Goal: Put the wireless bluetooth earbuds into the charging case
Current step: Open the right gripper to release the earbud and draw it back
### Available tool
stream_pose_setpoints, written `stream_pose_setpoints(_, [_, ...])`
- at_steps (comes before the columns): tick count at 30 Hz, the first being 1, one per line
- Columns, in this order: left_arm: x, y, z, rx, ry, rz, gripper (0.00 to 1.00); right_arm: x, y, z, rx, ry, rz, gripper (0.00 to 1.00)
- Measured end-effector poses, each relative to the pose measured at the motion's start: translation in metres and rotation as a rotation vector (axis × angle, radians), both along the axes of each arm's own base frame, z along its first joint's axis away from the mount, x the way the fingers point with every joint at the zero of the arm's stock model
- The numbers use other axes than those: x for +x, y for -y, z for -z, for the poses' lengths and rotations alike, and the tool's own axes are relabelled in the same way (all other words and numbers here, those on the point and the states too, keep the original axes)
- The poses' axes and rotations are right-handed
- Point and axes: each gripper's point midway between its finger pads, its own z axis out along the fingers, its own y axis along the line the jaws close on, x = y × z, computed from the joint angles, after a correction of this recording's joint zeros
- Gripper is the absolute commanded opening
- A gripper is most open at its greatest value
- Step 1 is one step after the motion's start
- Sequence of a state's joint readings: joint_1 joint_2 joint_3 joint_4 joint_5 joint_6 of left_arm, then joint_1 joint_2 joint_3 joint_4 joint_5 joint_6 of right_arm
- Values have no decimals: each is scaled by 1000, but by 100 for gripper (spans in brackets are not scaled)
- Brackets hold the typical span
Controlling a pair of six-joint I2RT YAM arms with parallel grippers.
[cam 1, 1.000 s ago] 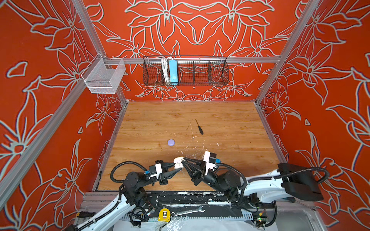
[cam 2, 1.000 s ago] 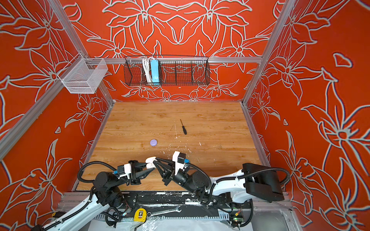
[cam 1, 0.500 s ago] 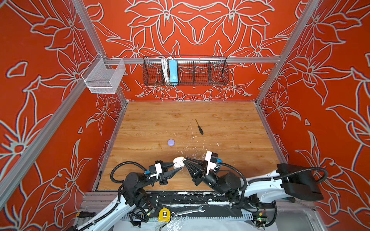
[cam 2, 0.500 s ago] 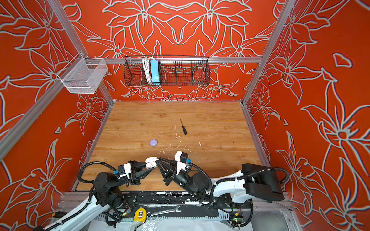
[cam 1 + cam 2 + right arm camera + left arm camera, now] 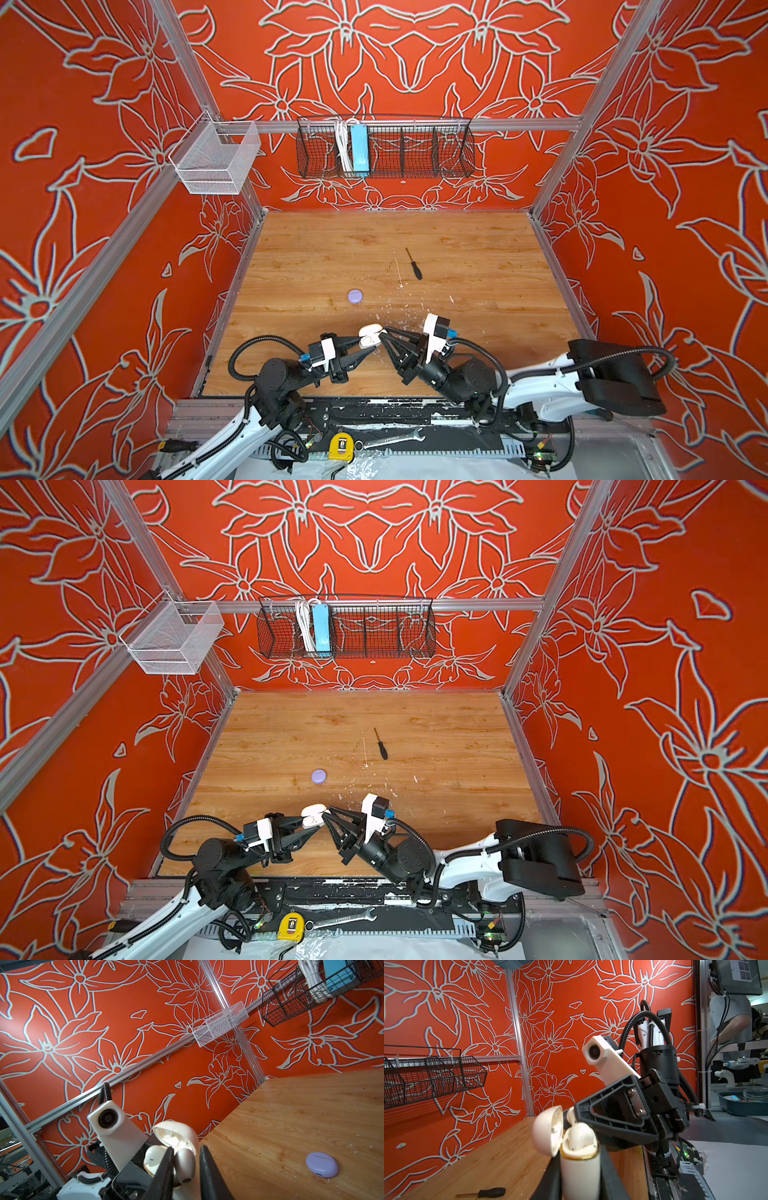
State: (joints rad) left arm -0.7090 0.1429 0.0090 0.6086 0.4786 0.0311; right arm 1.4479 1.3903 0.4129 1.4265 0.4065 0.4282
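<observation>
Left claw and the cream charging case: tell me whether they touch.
Touching. In the left wrist view both fingers of the left claw press against the sides of the cream charging case.

Both top views high above table [image 5: 457, 249], wrist views close, facing each other

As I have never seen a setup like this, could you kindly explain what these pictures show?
Two robot arms with two-fingered grippers work over a wooden tabletop. Two pictures look down from overhead, and the other two come from a camera on each arm's wrist. On the wood lie a round lavender plastic case, closed, and a black-handled screwdriver. The left gripper is shut on a cream-white charging case with its lid open. The right gripper has its fingers either side of a small cream-white earbud at the case's mouth. A small gap shows on one side, so its grip looks loose.
</observation>
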Motion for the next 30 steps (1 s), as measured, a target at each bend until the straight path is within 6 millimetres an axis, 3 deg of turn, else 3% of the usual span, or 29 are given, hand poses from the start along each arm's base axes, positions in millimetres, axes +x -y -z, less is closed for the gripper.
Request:
stream_pose_setpoints(13, [3, 1, 2, 7, -4, -15, 0, -3, -2, -1, -67, 20, 5, 42])
stream_pose_setpoints(20, [9, -1, 3, 6, -13, -47, 0, -8, -1, -6, -118, 40, 6, 57])
stream_pose_setpoints(30, [21, 1, 17, 45, -71, -87, 0, -8, 16, -34, -186, 27, 19, 68])
